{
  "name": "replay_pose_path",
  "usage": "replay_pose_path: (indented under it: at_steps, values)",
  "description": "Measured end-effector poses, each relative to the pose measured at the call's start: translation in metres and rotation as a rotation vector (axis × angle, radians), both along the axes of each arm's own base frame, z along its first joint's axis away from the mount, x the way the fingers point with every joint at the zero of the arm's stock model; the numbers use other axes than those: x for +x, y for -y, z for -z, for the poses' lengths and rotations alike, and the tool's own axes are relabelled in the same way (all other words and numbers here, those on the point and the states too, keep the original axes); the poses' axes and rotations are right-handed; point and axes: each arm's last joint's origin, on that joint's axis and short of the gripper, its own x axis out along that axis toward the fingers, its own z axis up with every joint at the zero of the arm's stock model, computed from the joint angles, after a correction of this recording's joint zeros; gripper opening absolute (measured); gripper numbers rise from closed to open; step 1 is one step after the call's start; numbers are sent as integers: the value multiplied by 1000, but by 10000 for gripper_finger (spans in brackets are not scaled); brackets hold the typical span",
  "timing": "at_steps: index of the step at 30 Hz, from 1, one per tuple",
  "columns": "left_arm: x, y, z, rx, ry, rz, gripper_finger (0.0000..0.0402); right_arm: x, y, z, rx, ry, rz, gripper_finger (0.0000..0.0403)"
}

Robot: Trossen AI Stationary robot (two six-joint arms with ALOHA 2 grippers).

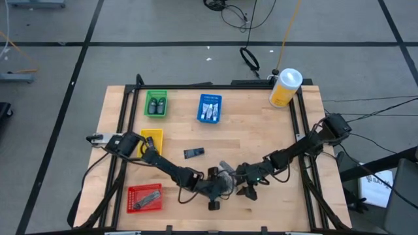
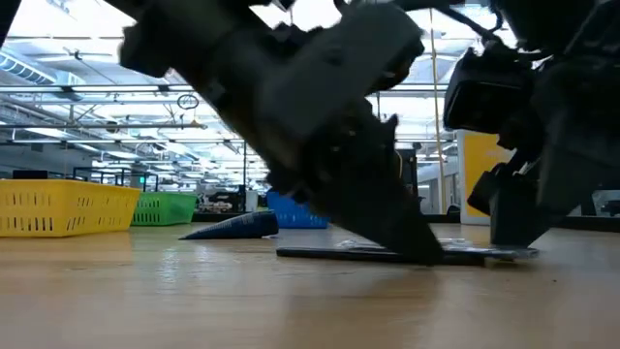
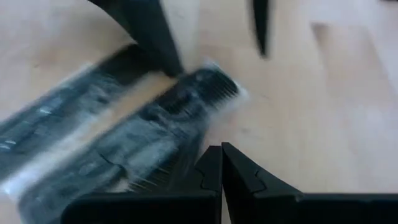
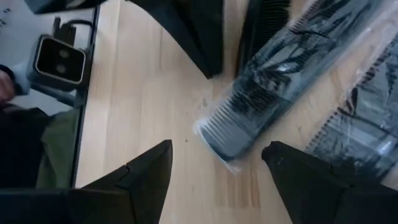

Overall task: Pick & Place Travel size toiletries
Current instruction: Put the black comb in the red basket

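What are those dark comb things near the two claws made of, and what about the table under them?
The combs look like black moulded plastic with fine teeth, each sealed in a thin clear wrapper, probably plastic film, which glints and crinkles at its edge. The table looks like pale wood with visible grain and a matte finish, though it could be a laminate.

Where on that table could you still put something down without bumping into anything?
Bare wood lies between the blue tray and the yellow canister, and along the right side above the right arm. It is crowded near the front middle, where the left hand, shut, and right hand, open, meet over wrapped combs.
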Motion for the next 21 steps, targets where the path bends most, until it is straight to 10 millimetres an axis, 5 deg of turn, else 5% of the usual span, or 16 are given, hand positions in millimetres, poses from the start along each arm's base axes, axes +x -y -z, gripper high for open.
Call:
replay_pose_path:
  at_steps: [9,21]
  values:
    - [9,-16,7,-14,6,-59,1,6,8,5,17,-8,41,255]
    - [10,-9,8,-6,73,-50,4,9,8,8,18,14,53,232]
